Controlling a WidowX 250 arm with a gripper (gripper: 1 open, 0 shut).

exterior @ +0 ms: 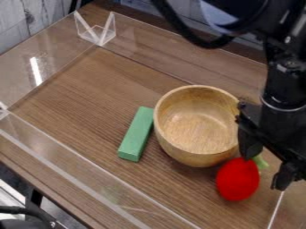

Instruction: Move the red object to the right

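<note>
The red object (238,179), a small matte toy strawberry, lies on the desk (84,98) at the near right, touching or just beside the near-right outside of the wooden bowl (199,125) and close to the desk's right edge. A green block (138,133) lies to the left of the bowl, well apart from the fruit.

The hand (266,168) hangs just above the fruit's far-right side, pointing almost straight down, with its fingers spread apart and nothing between them. One finger (251,152) stands beside the bit of green at the fruit's top; whether it touches the fruit I cannot tell.

The fruit looks light and soft, probably felt, and its matte skin will likely not be slippery. Being rounded, it may roll or squirt out if pinched off-centre. It looks sturdy, not something a firm squeeze would harm. The best hold is across its widest part, one finger on each side of the belly, low enough to keep it from popping upward.

Its shape is nearly round, so the long axis is faint. The green cap shows at the far-right end, so the fruit seems to lie tilted with its top pointing away and to the right, its tip toward the near left.
</note>
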